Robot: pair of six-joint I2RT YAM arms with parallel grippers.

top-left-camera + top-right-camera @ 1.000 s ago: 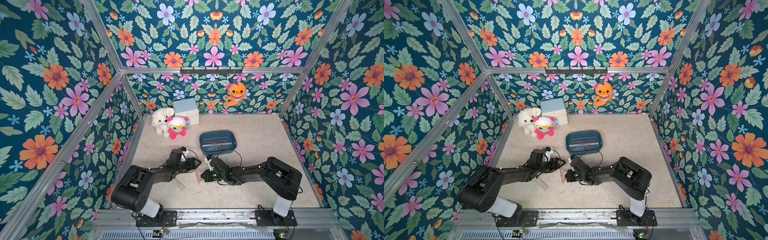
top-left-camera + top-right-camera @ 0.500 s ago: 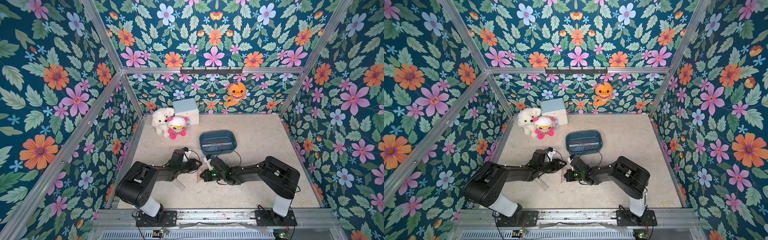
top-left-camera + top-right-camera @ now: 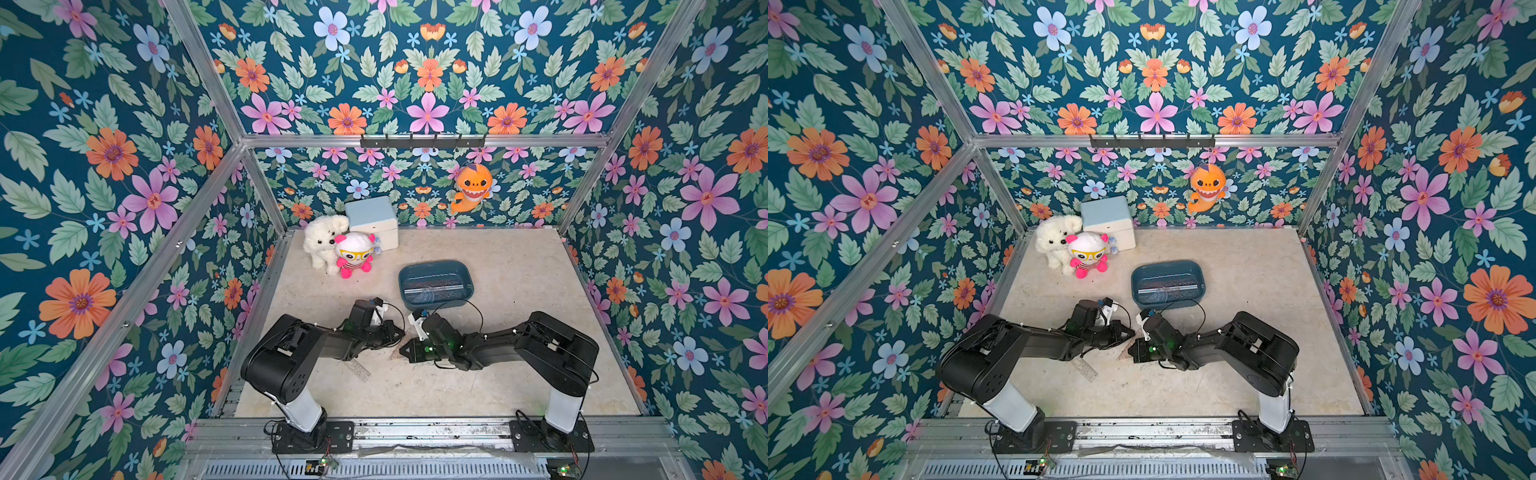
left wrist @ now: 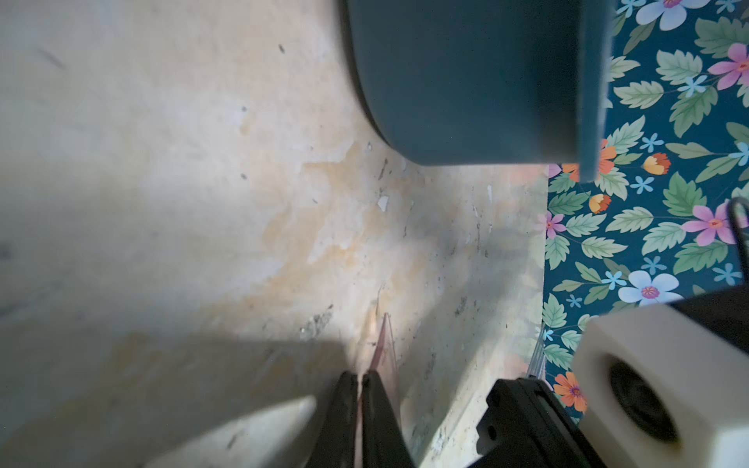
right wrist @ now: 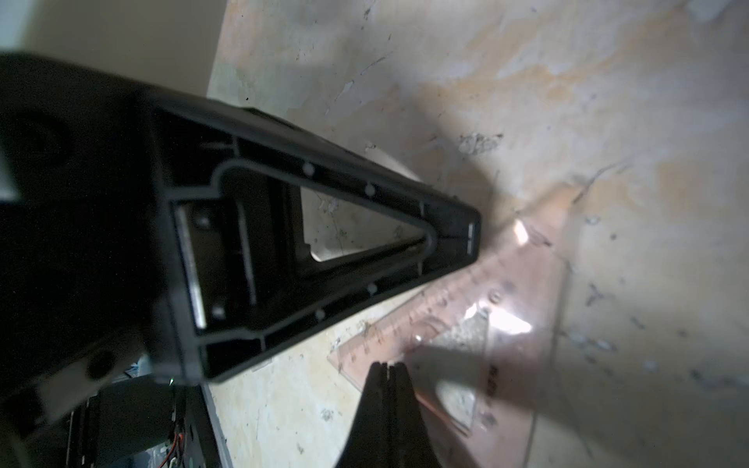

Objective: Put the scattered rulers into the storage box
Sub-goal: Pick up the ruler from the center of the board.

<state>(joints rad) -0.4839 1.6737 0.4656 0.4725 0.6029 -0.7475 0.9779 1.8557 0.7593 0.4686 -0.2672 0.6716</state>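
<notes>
triangle ruler (image 5: 523, 283) | pinkish, clear, printed scale | seemingly in left claw (image 4: 359, 377)

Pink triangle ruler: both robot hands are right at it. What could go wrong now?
The left gripper pinches only the thin edge of the pink triangle ruler, so the ruler might slip out when lifted. The right gripper, shut, seems to press its tips on the same ruler; if it does not let go, the plastic could bend or get yanked free. The two grippers are also close together and could bump.
</notes>
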